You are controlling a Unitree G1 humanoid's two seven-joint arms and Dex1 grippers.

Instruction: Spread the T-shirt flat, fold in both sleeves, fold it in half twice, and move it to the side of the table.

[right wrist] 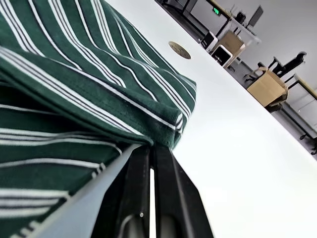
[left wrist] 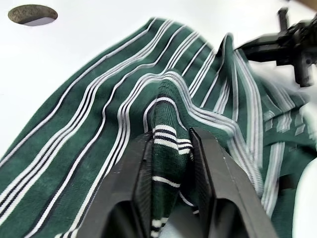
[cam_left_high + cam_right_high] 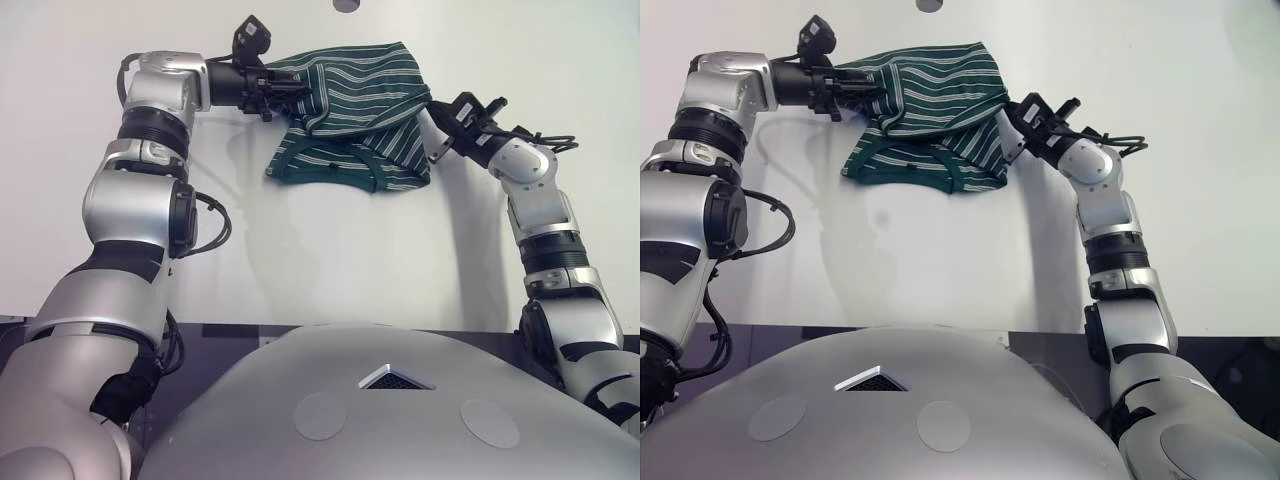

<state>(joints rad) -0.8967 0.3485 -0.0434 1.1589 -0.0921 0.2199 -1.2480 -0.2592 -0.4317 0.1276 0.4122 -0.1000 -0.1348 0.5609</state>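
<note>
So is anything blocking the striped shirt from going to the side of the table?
Nothing visible does. The left pincer and right pincer both grip the T-shirt. Otherwise the white table has a small round hole at its far edge.

Bright diffuse overhead light; white table (image 3: 585,60) near glare; shadows faint, soft-edged

You had the robot in an office-like workroom, perhaps a lab. It stood at a large white table (image 3: 330,250) with a round cable hole (image 1: 179,49) in its top, as office desks have. Beyond the table, the right wrist view showed more desks, a dark swivel chair (image 1: 291,62), a brown cardboard box (image 1: 267,87), a dark screen (image 1: 256,15) and a small green sign (image 1: 216,10) before a plain grey wall.
</note>
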